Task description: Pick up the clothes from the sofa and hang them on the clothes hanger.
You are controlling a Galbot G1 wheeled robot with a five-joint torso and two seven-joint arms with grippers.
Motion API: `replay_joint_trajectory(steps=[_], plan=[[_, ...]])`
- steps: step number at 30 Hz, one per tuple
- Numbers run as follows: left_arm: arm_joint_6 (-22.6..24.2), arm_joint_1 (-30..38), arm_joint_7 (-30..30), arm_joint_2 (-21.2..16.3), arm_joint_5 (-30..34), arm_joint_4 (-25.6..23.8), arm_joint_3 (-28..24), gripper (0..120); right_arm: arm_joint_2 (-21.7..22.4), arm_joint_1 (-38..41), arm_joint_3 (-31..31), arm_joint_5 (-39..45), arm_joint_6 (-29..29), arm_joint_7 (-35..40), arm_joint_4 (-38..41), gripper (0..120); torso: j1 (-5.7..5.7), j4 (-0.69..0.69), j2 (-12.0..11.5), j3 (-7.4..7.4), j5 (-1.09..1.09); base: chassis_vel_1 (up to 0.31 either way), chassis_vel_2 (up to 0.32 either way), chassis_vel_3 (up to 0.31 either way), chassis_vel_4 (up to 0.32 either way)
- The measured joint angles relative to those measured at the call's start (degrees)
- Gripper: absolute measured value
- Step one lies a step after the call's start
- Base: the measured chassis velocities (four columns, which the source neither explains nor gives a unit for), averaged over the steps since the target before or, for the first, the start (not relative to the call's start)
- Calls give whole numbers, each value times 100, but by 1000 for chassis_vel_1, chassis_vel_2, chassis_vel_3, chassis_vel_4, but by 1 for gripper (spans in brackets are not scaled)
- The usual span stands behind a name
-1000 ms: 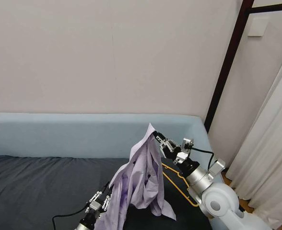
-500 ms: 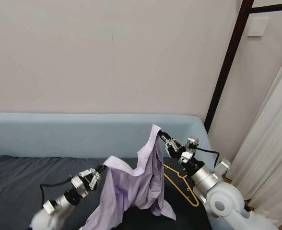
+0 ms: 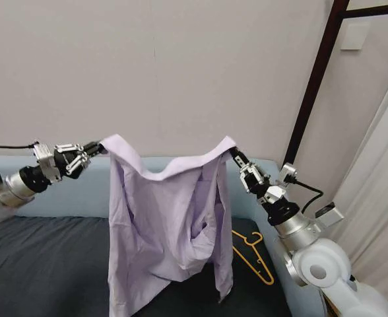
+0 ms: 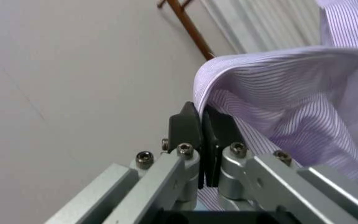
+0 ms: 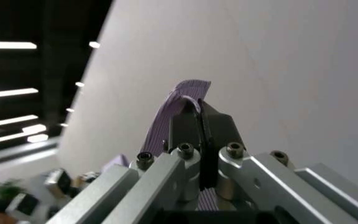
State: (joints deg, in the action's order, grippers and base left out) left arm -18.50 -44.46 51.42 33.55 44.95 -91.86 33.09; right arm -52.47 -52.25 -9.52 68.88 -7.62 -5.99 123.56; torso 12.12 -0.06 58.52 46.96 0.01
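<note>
Now, both arms are up and the purple shirt (image 3: 164,224) is spread wide between them, well above the sofa (image 3: 42,185). Out on the left, the left hand (image 3: 96,148) has its fingers pinched tight on one shoulder corner. Over on the right, the right hand (image 3: 235,157) is closed just as tight on the other corner. The top edge runs across from hand to hand, roughly level and dipping a little in the middle. The body of the shirt hangs straight down toward the dark seat, though I cannot tell whether the hem touches it. And this is what matters: the yellow hanger (image 3: 253,254) lies flat on the seat down at the right. It is below the right hand, just beside the shirt's hanging edge, and well apart from the left hand. So the right arm is plainly the nearer one, I'd say. But neither hand is free, and the hanger sits far under the shirt's top line.
</note>
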Motion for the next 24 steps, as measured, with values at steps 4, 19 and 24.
replay_joint_trajectory(steps=[4,19,24], plan=[[-6,-317,119,318,-936,70,1,0,-24,-422,168,-950,260,729,-107,0,1,0,0,1,-8,0,0,0,0],[-32,-552,1169,1291,-3357,630,-257,0,-651,-846,839,-2060,2128,1941,-1277,2,1,0,0,1,-2,0,0,0,0],[-31,-533,737,1322,-3481,782,-239,0,-756,-877,627,-2127,2756,1907,-1842,22,1,-1,0,1,-2,0,0,0,0]])
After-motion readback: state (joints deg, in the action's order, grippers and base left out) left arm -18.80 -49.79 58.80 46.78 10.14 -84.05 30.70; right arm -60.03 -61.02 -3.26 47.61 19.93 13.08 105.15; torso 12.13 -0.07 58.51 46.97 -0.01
